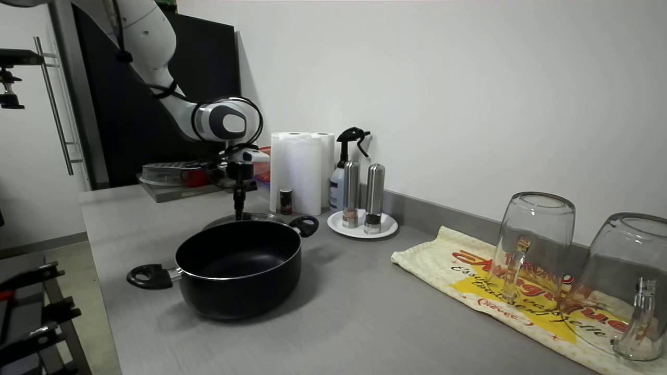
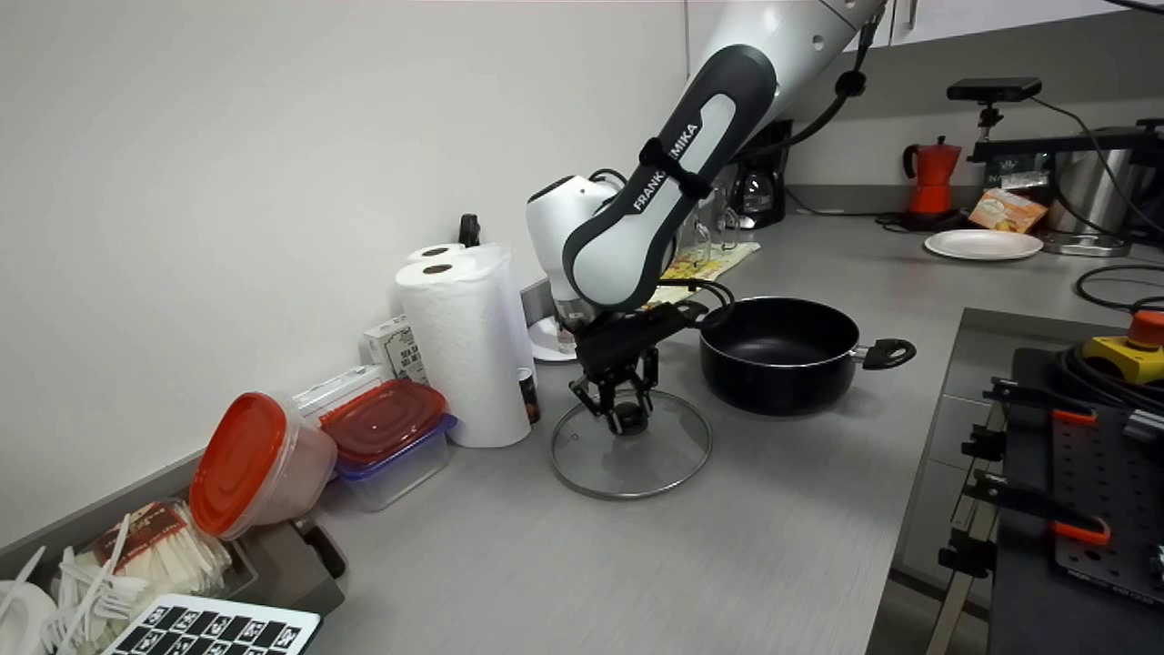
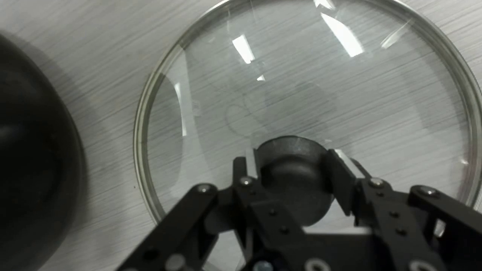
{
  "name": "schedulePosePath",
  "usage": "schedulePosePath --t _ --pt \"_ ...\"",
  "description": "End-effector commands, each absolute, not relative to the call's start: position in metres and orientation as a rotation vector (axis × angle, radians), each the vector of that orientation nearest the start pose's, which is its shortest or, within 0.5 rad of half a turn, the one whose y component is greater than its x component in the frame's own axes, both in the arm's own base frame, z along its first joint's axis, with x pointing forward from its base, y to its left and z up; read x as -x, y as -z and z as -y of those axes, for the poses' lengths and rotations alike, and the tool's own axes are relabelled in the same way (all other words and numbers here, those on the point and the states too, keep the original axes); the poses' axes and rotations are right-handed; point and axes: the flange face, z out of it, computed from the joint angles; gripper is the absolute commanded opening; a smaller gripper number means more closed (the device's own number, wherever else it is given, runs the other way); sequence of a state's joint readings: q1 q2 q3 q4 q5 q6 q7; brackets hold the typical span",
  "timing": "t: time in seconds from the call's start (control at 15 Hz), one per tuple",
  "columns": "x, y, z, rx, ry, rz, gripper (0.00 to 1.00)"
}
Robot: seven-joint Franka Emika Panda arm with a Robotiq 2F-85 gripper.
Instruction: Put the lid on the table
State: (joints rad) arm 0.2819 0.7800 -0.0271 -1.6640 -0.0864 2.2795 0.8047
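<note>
The round see-through lid with a metal rim lies flat on, or very close to, the grey table, beside the black pot. In an exterior view the lid is mostly hidden behind the pot. My gripper points down at the lid's black knob. In the wrist view, my gripper has a finger against each side of the knob, and the lid's glass spreads out beyond it. The pot is uncovered, and its dark side shows at the left of the wrist view.
Paper towel rolls and a small dark shaker stand near the lid by the wall. A white plate holds two metal grinders. Glass mugs stand on a patterned cloth. Red-lidded containers sit along the wall.
</note>
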Motion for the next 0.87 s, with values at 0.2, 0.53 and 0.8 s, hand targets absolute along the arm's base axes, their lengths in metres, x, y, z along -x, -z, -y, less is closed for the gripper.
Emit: schedulePosePath --t 0.2,0.53,0.8 --pt "-0.6394 -0.1384 -0.166 3.195 -0.168 -0.785 0.74" --pt "-0.639 -0.1363 -0.1656 3.197 -0.172 -0.785 0.74" --pt "-0.639 -0.1363 -0.1655 3.197 -0.172 -0.785 0.74"
